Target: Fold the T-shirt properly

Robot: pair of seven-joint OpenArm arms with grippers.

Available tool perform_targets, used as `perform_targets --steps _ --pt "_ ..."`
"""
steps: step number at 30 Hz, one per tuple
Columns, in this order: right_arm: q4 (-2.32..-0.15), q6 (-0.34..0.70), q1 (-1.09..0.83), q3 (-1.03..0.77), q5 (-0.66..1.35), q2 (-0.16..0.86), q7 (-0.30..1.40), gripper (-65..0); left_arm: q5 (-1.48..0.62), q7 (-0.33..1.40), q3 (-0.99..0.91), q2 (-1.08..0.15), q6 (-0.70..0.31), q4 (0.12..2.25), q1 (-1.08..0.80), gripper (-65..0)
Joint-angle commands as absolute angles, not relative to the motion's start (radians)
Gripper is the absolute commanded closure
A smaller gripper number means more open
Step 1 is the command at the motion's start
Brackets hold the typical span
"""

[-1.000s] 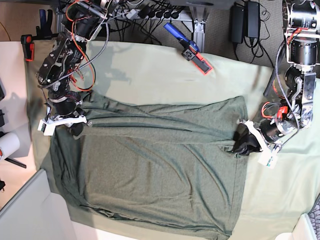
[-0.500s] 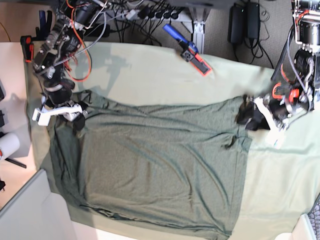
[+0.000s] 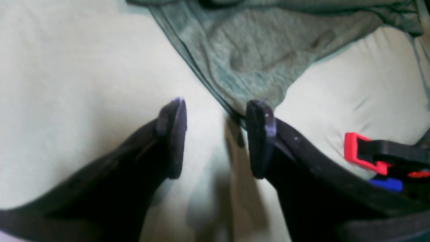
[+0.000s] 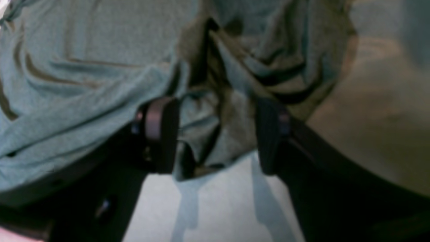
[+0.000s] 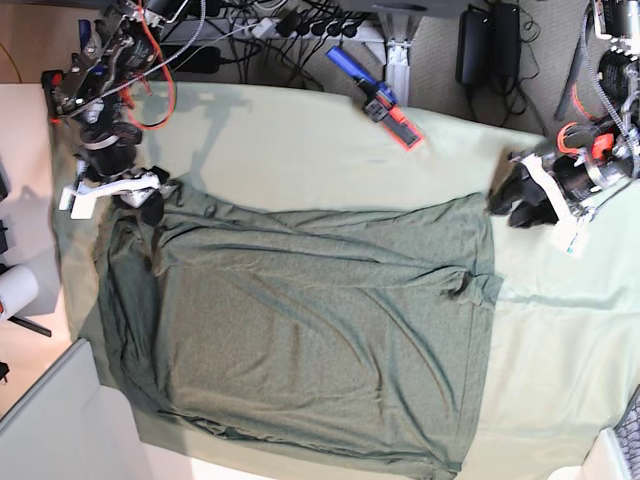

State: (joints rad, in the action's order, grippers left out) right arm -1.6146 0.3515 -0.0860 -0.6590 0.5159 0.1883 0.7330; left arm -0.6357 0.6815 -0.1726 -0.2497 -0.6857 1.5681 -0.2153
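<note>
The dark olive-green T-shirt (image 5: 310,320) lies spread flat on the pale green sheet (image 5: 300,150). My left gripper (image 5: 510,200) is at the shirt's far right corner, just off the fabric. In the left wrist view it (image 3: 216,107) is open and empty over the sheet, with the shirt's corner (image 3: 255,57) just ahead, next to the right finger. My right gripper (image 5: 150,205) is at the shirt's far left corner. In the right wrist view it (image 4: 215,111) is open, with bunched shirt fabric (image 4: 221,84) lying between its fingers.
A blue and red clamp (image 5: 380,100) lies on the sheet's far edge; it also shows in the left wrist view (image 3: 369,156). Cables and power bricks run along the back. A white roll (image 5: 15,290) stands at the left. A grey panel (image 5: 50,420) is at the near left.
Both grippers moved toward the far edge. The left gripper let go of the shirt and drew off to the right.
</note>
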Motion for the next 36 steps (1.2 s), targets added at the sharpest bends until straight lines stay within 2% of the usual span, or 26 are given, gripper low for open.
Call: perform_targets --steps 1,6,22,23,26,28,33,36 --pt "-1.631 0.364 -0.076 -0.664 0.528 0.204 0.708 -35.6 -0.654 0.663 -0.176 -0.245 -0.698 1.585 -0.202 -31.9" --pt "-1.631 0.364 -0.075 -0.664 0.532 0.204 0.707 -35.6 -0.646 0.667 -0.140 -0.214 -0.698 1.584 -0.202 -40.1" --pt "-1.625 0.363 -0.082 -0.664 0.517 0.204 0.712 -35.6 -0.547 0.659 -0.110 -0.166 -0.698 1.556 -0.202 -39.5" --pt "-1.620 0.362 -0.088 -0.664 0.512 0.205 0.710 -35.6 -0.539 0.659 -0.110 -0.166 -0.698 1.555 -0.202 -37.2" --pt "-1.607 0.348 -0.112 -0.664 0.512 0.204 0.682 -35.6 -0.526 0.659 -0.110 -0.166 -0.698 1.556 -0.202 -20.6" --pt "-1.587 0.332 -0.123 -0.664 0.496 0.205 0.662 -35.6 -0.526 0.659 -0.110 -0.167 -0.698 1.556 -0.202 -12.8" --pt "-1.509 0.324 -0.122 -0.664 0.487 0.204 0.609 -35.6 -0.526 0.659 -0.110 -0.167 -0.698 1.556 -0.202 -0.8" --pt "-1.478 0.324 -0.116 -0.664 0.497 0.204 0.574 -35.6 -0.526 0.659 -0.111 -0.167 -0.698 1.556 -0.201 0.0"
